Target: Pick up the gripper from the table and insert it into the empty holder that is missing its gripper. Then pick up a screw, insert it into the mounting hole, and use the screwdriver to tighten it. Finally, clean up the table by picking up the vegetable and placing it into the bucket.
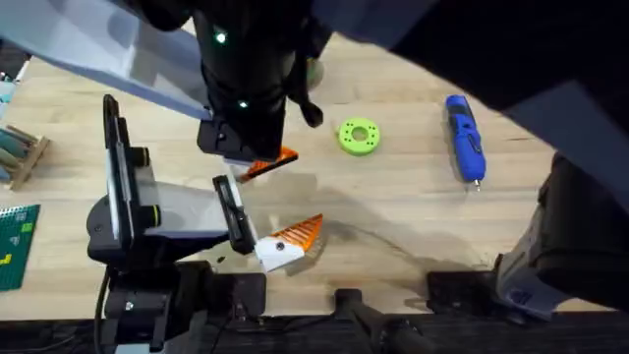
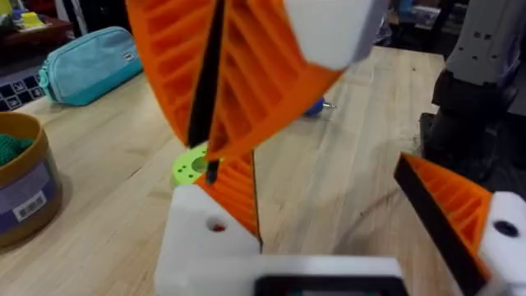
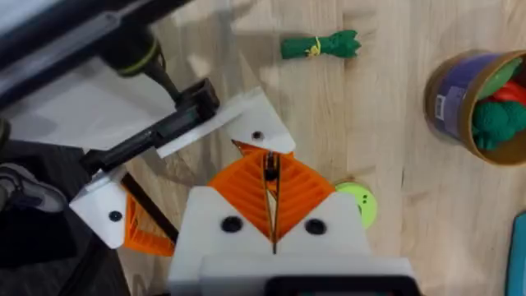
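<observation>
- The left hand (image 2: 345, 205) is spread wide, its two white mounts well apart.
- The holder (image 3: 259, 136) is the mount with a bare screw hole. The gripper (image 1: 267, 164) touches it; how far in, I cannot tell.
- The right hand (image 3: 273, 201) is clamped on a small dark screw, above the gripper.
- The twin orange finger (image 1: 303, 234) sits on the other mount.
- The vegetable (image 3: 320, 45) lies on the worktop (image 1: 413, 216), apart from the bucket (image 3: 472, 103).
- The green ring disc (image 1: 359, 136) and blue screwdriver (image 1: 465, 138) lie farther right.

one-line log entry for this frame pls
phase: insertion | right end effector: shut on small dark screw, near white plastic holder with orange ribbed plastic finger in it | left end effector: open | dark-green toy vegetable: on wooden table
</observation>
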Controlling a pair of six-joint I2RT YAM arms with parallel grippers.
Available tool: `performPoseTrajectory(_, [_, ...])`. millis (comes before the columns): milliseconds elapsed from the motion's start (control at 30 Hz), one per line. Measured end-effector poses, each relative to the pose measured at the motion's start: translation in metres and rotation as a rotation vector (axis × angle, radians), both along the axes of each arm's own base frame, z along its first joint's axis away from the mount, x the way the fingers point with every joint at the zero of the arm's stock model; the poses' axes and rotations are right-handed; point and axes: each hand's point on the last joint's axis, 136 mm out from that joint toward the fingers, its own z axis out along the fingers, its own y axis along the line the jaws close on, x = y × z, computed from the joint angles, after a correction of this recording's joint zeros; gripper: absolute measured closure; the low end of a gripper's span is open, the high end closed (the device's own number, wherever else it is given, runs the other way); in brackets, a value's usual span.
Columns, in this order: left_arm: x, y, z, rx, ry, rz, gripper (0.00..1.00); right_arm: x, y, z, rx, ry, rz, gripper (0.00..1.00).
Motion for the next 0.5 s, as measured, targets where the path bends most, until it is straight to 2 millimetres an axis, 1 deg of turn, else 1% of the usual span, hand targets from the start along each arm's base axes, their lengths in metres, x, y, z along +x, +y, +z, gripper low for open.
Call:
performPoseTrajectory(33, [0.0, 0.0, 0.0, 0.0, 0.0, 0.0, 0.016, 0.0001, 0.0025, -0.0024, -0.001, 0.0, 0.005, 0.996])
performPoseTrajectory(267, [0.0, 0.0, 0.0, 0.0, 0.0, 0.0, 0.016, -0.0012, 0.0087, -0.0011, 0.016, -0.009, 0.017, 0.996])
performPoseTrajectory(500, [0.0, 0.0, 0.0, 0.0, 0.0, 0.0, 0.016, -0.0007, 0.0098, -0.0008, 0.02, -0.011, 0.017, 0.996])
